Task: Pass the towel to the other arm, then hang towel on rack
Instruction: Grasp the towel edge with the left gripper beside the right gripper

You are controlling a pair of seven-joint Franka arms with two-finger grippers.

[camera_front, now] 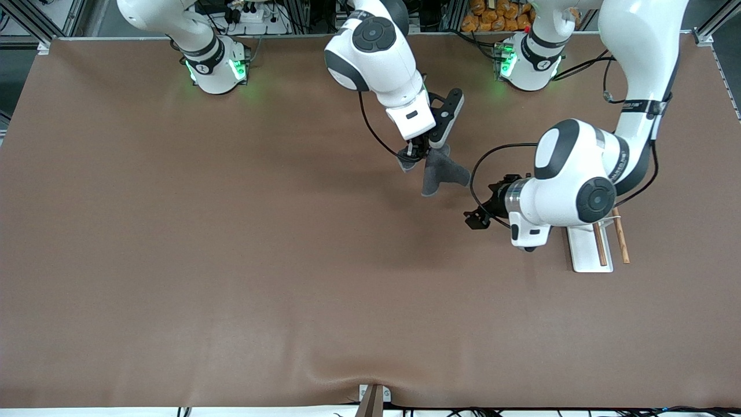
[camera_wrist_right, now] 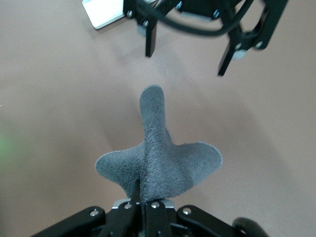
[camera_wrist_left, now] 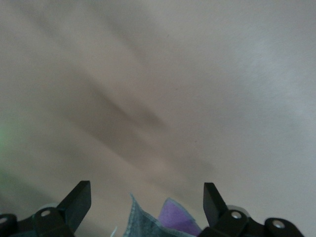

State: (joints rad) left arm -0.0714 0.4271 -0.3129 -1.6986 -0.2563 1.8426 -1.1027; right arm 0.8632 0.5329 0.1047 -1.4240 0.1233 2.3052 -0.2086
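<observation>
Towel (camera_front: pixel 441 171): dark grey cloth, held aloft over the middle of the surface (camera_front: pixel 231 260), pinched at one bunched edge and hanging in loose lobes. Right end effector (camera_front: pixel 418 152): clenched on the towel, the grasp seen in the right wrist view, where cloth (camera_wrist_right: pixel 158 158) spills from between the fingers. Left end effector (camera_front: pixel 479 215): released, its fingers (camera_wrist_left: pixel 79 200) spread wide, set over the surface close beside the towel toward the left arm's end; a corner of cloth (camera_wrist_left: pixel 148 222) is seen low between the fingers in the left wrist view, apparently not yet gripped. Rack (camera_front: pixel 596 243): white base with two wooden rods, stood on the surface at the left arm's end, partly covered by the left arm; nothing is hung on it. Stage is judged to be the handover, not yet completed. Risks noted: only a thin hanging lobe is offered, so a closing grasp may catch too little cloth or miss it; release by the right end effector before a firm hold is made would let the towel drop; a bunched grip may leave the cloth too crumpled to drape evenly over the rods.
</observation>
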